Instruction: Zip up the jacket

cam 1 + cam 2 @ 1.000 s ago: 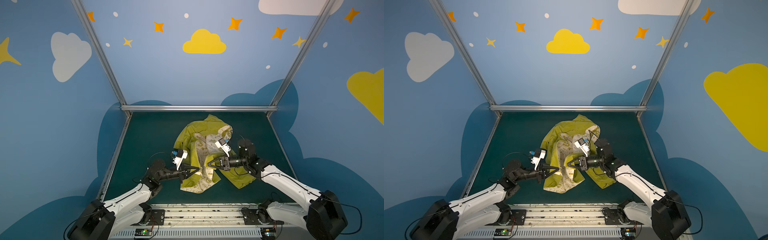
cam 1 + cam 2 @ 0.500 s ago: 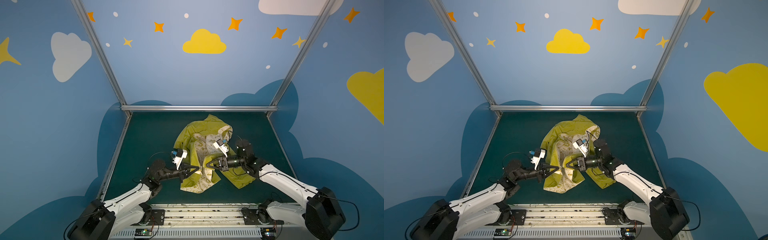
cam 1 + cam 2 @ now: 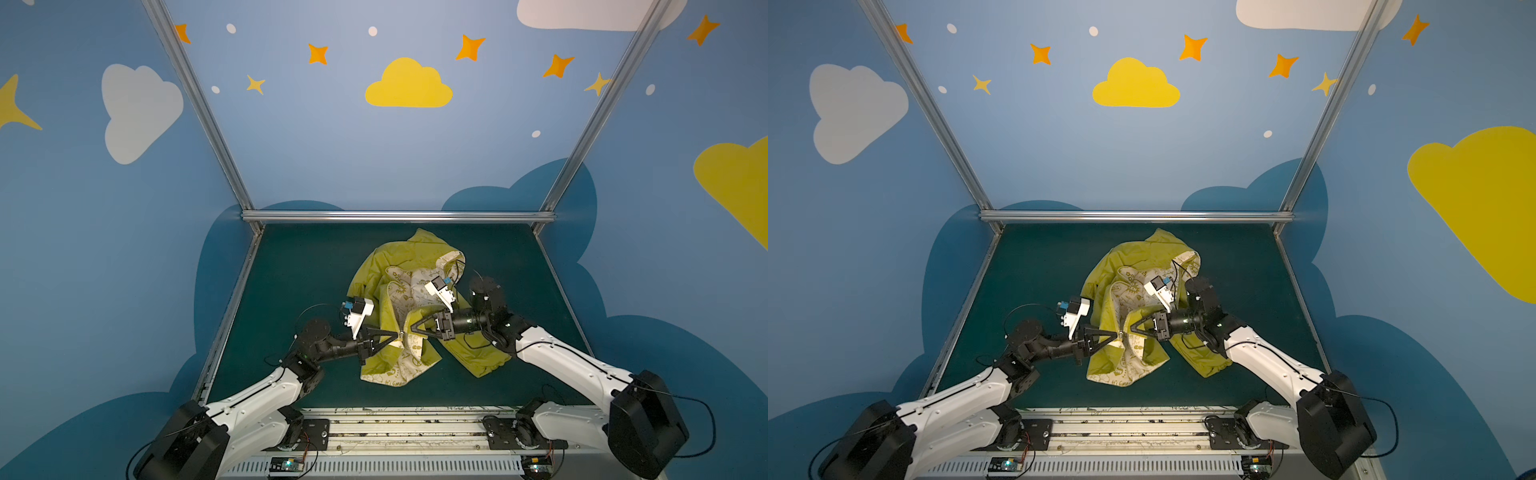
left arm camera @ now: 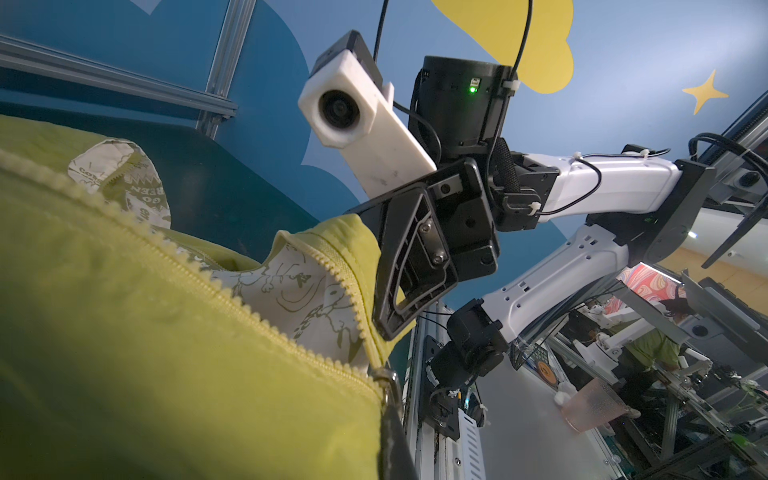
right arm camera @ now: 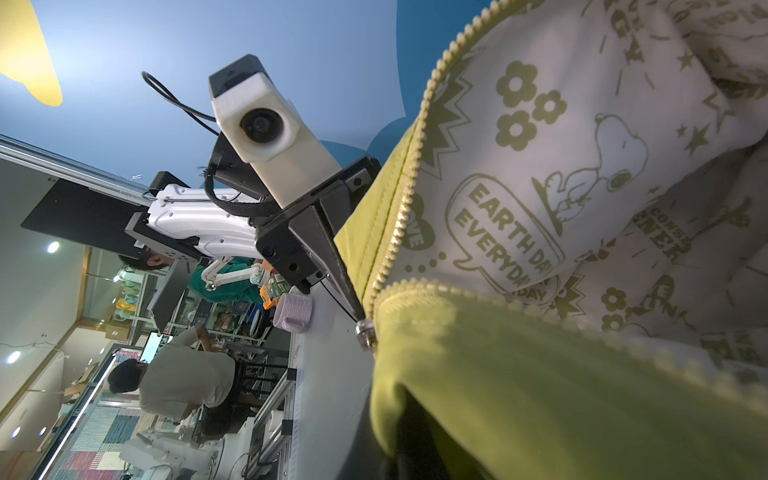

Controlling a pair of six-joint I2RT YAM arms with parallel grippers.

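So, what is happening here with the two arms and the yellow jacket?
Two robot arms work on the jacket lying on the dark table. The left claw is shut on the zipper slider; the right claw pinches the front edge beside it. Most of the zipper stands open, and the printed lining shows.

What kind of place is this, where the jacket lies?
Probably a robot lab booth: a left arm and a right arm handle a jacket inside painted walls on a metal frame. Beyond it, the right wrist view shows a person outside the booth.
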